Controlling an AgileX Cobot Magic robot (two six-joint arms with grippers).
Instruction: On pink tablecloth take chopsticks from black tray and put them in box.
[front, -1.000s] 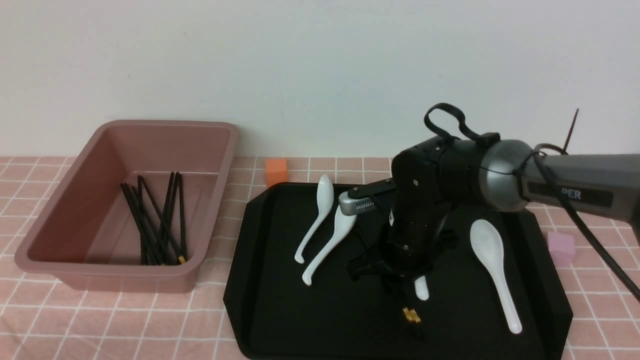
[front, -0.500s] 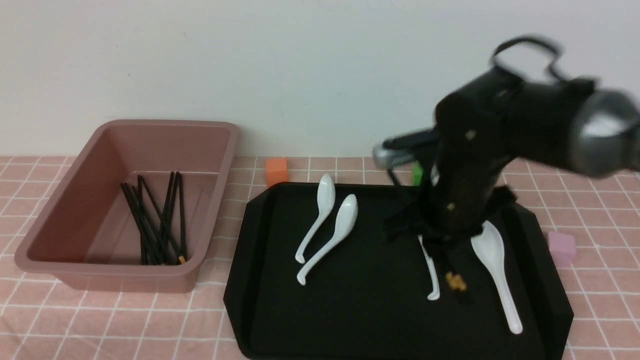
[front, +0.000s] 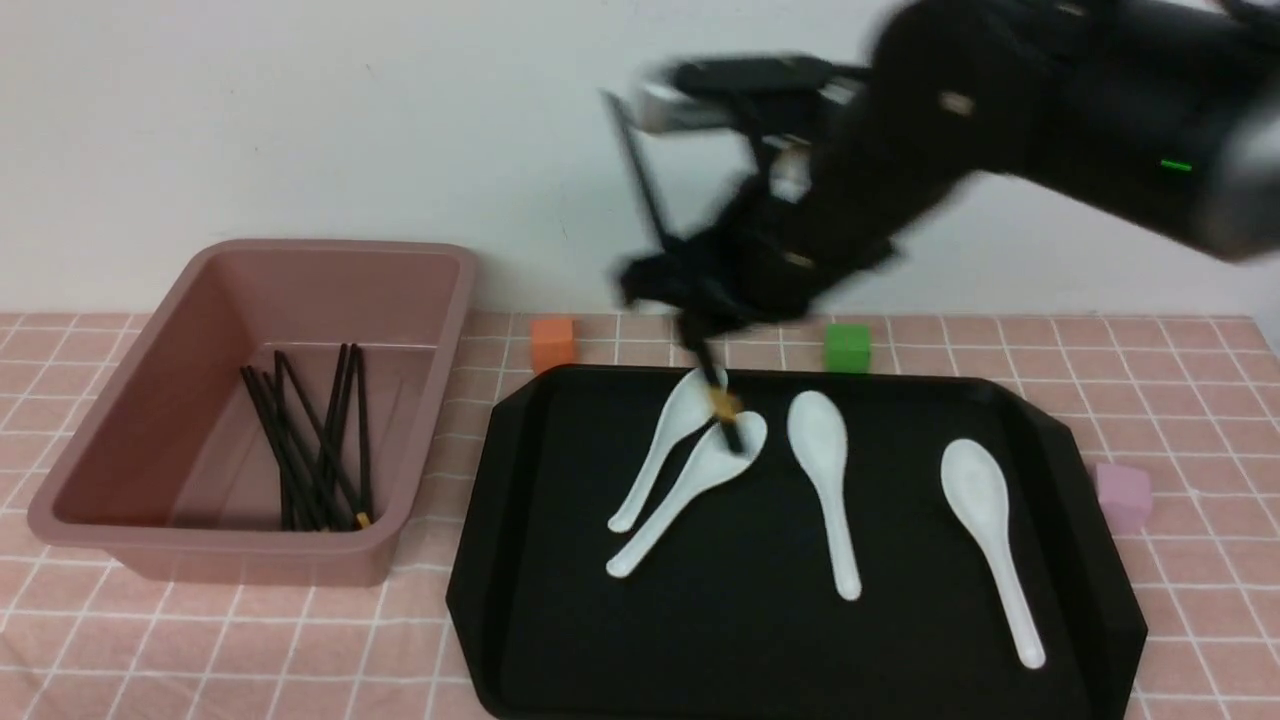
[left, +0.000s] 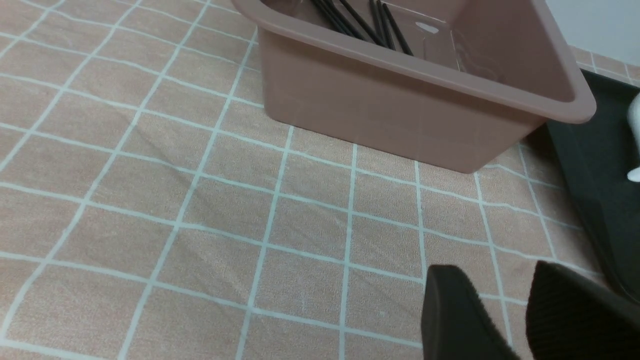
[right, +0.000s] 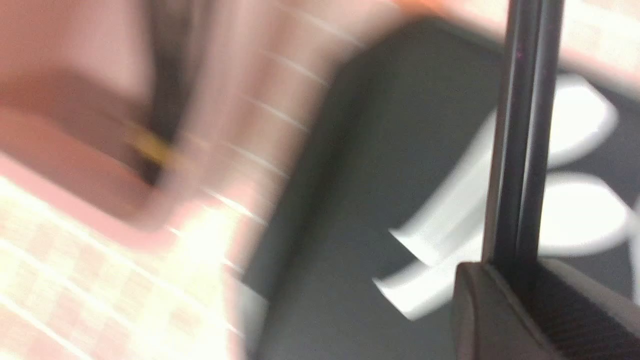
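"Front view first: where were the long thin black chopsticks (front: 640, 180) with the gold bands?"

"Clamped in the black right gripper (front: 695, 310), in the air over the 11 o'clock part of the large flat black plastic tray (front: 560, 600). Their long axis stood near upright, with the thin tips toward 11 o'clock. The gold-banded thick ends pointed toward 5 o'clock, in front of two white ceramic spoons (front: 700, 465). I couldn't tell whether they touched."

"And the right wrist view?"

"Blurred, but the pair (right: 520, 125) ran straight out from between the closed jaws."

"The left gripper (left: 500, 280)?"

"Its fingers were a narrow gap apart with nothing between them, over the white-gridded pink tablecloth (left: 200, 200). The deep dusty-pink plastic box (front: 90, 500) sat at the tray's 9 o'clock. More black sticks (front: 310, 450) lay inside it, running roughly 12 to 6."
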